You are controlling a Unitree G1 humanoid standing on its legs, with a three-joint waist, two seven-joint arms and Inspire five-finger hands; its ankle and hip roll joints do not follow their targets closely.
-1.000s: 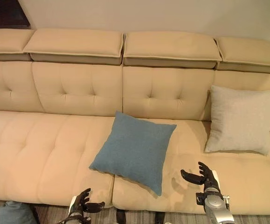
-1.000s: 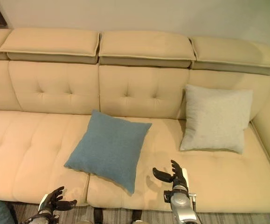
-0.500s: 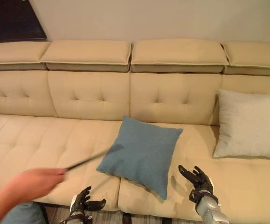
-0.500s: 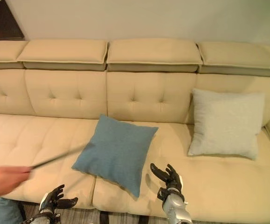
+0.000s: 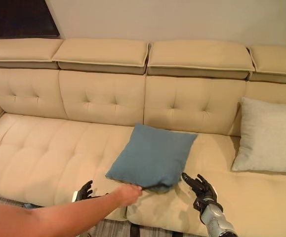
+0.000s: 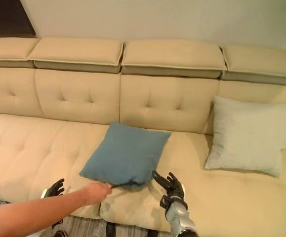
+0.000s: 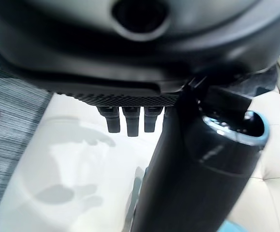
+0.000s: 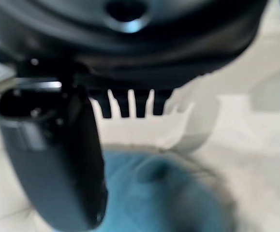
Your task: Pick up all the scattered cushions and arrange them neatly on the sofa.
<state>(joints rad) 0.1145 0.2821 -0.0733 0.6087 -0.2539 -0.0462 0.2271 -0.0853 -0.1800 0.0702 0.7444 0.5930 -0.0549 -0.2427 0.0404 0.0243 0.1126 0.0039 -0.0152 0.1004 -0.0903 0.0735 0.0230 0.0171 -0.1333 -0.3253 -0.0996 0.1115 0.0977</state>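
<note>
Beige upholstery covered the sofa (image 5: pixel 49 148) across the left eye view, and we noted wide free seat on its left half, up to the front edge. We saw the blue cushion (image 5: pixel 152 155) lying flat near the seat's middle, its near corner at the front edge, where a person's hand (image 5: pixel 128 194) pushed a dark stick against it. We located the pale grey cushion (image 5: pixel 268 136) upright against the backrest at the far right, well apart from the blue one. The right hand (image 5: pixel 198 186) hovered just beside the blue cushion's near right corner, fingers spread and holding nothing. The left hand (image 5: pixel 85 191) sat low at the seat's front edge, beside the person's forearm, fingers relaxed.

From the right eye view we confirmed free seat between the two cushions.

At the left wrist we saw straight fingers (image 7: pixel 127 118) over pale upholstery.

At the right wrist we saw straight fingers (image 8: pixel 125 104) above the blue cushion, not touching.
</note>
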